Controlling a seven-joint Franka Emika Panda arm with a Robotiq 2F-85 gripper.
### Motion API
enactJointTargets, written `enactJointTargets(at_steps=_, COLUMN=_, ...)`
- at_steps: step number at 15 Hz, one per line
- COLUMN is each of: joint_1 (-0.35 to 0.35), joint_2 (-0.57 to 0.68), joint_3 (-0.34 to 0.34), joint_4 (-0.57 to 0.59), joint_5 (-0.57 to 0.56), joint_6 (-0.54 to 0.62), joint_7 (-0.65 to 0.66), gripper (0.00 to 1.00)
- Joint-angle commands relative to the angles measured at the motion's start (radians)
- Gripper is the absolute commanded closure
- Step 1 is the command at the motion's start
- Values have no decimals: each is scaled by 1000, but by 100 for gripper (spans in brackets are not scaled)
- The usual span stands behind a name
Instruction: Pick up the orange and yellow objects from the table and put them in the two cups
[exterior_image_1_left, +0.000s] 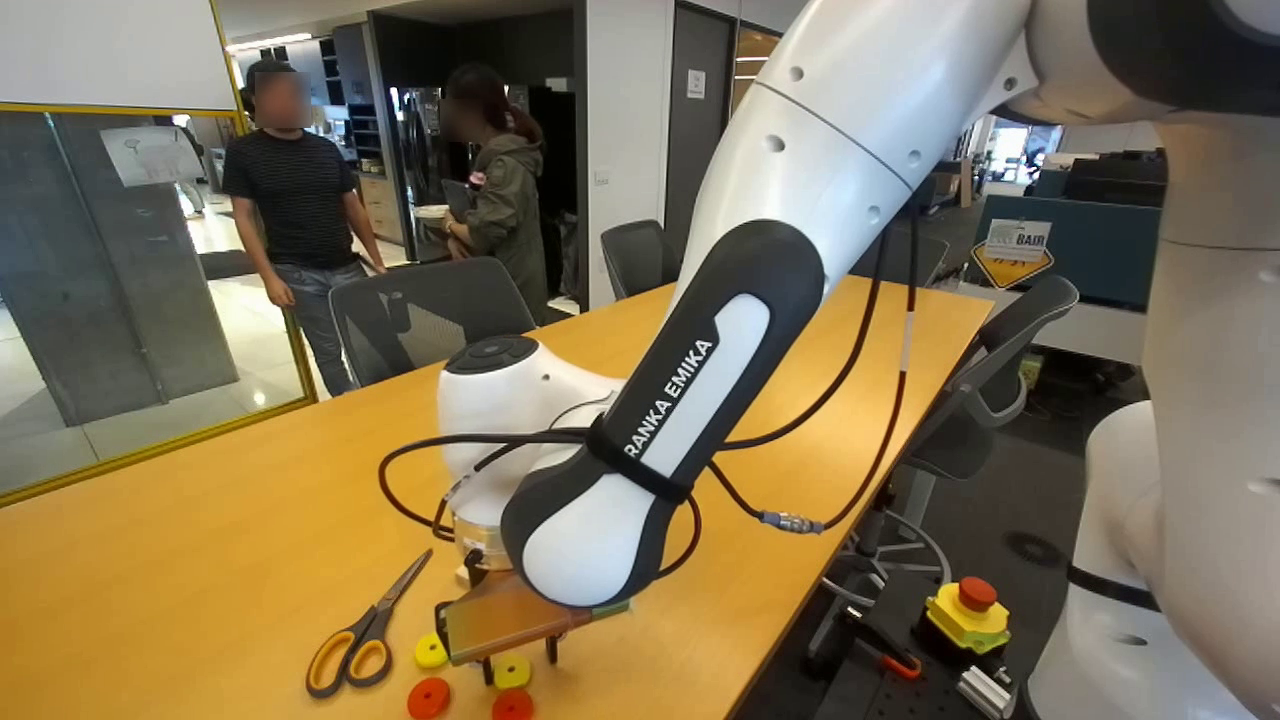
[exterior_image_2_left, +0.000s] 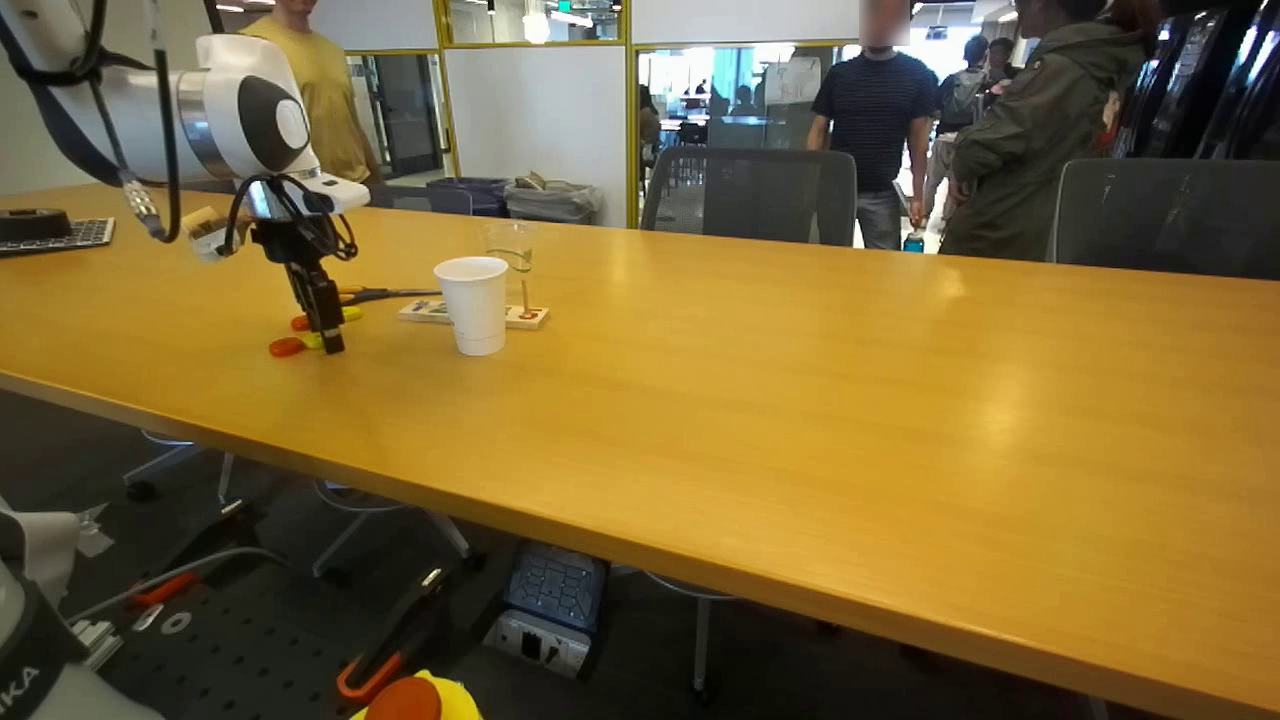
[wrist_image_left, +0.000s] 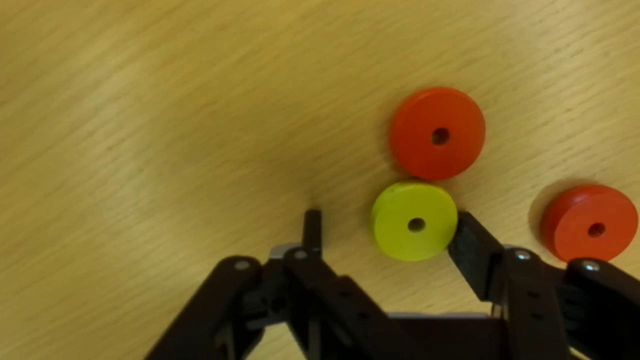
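Fingers are held spread around a yellow disc; its rim appears to be met by one of them, while a strip of bare bench is left before the other. Nothing pinched yet, as far as can be seen; closing is judged to be the step in hand. Main risk: off-centre squeeze. The disc may be pushed sideways or spun before it is met from the far side. An orange disc is touched by it too, so the pair could be dragged together or the pinch twisted. Part is flat and low: with fingers set too high, the edge could be slipped off; too low, the bench could be scraped. A second orange disc, just beside the touching finger's outer side, could be bumped if the fingers are spread wider.

Farther out, another yellow disc is seen just beside the scissors; handles might be snagged on a later pick. White cup upright, apart from the fingers; probably light, so easily tipped if clipped. Clear cup seen behind it, over or past a pale board, which cannot be told; easily misjudged at the drop, being see-through.
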Motion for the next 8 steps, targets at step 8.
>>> enactJointTargets(at_steps=8, joint_1=-5, joint_2=-26, joint_3=-6, joint_4=30, joint_5=15, joint_6=-31, joint_7=-35, gripper=75)
